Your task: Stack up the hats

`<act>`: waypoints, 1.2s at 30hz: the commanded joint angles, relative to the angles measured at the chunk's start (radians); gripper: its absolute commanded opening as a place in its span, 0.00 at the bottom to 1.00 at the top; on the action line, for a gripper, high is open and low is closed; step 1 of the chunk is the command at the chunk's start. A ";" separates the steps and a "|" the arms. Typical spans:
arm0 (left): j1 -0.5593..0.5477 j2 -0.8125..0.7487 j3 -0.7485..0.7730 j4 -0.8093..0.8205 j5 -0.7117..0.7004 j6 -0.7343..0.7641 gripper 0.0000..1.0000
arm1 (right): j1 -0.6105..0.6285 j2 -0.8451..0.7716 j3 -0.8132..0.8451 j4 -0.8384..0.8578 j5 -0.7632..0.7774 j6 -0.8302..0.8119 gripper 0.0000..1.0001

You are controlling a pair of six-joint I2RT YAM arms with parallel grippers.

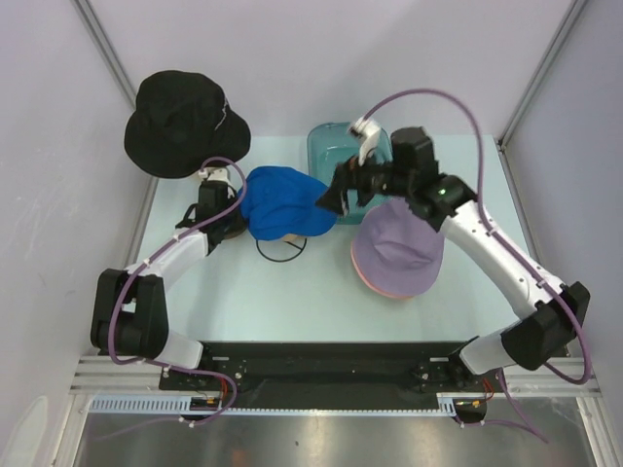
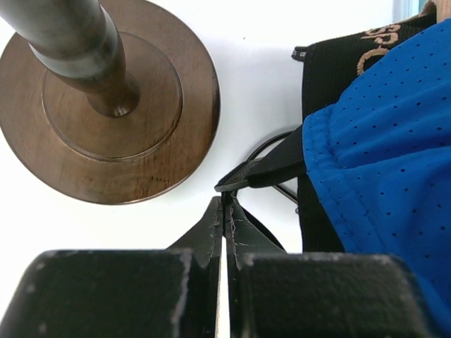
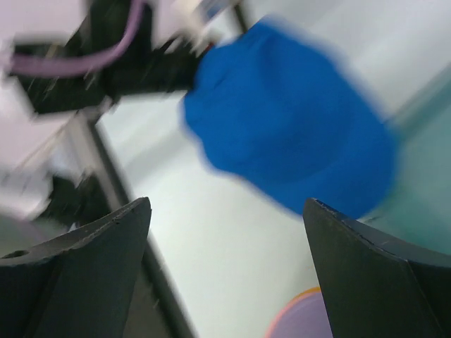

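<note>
Nearest the arms' bases, toward the right, a lavender hat (image 1: 397, 243) sat on the bench (image 1: 292, 292), topping a pile whose pink-orange rim showed at its near edge. Just beyond and to the left lay the blue cap (image 1: 280, 199), resting over black fabric (image 2: 331, 70) with tan lettering, and a thin black loop (image 1: 280, 251) lay on the bench at the cap's near side. The left gripper (image 2: 224, 205) was clenched tight with the cap's black strap between its tips, low at the cap's left edge, near a round wooden base (image 2: 106, 113) with a dark pole rising from it. The right gripper (image 1: 336, 197) hung released, jaws wide, at the cap's right side, grasping nothing. Behind it stood a teal bin (image 1: 336, 146). Farthest back, at the left, was the black hat (image 1: 185, 122).
</note>
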 commanded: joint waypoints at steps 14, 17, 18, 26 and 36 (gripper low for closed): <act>0.000 -0.066 -0.007 0.000 0.031 0.049 0.00 | -0.043 0.695 0.622 -0.103 0.593 0.146 0.91; 0.000 -0.071 -0.007 -0.006 0.032 0.046 0.00 | -0.008 0.720 0.631 -0.145 0.602 0.097 0.92; 0.001 -0.073 -0.004 -0.005 0.031 0.045 0.00 | 0.004 0.718 0.625 -0.159 0.588 0.082 0.92; 0.001 -0.050 0.042 -0.007 0.025 0.017 0.00 | 0.121 0.542 0.349 -0.147 0.564 0.037 0.91; 0.000 -0.004 0.090 0.007 0.045 -0.001 0.00 | 0.217 0.416 0.196 -0.144 0.536 0.085 0.91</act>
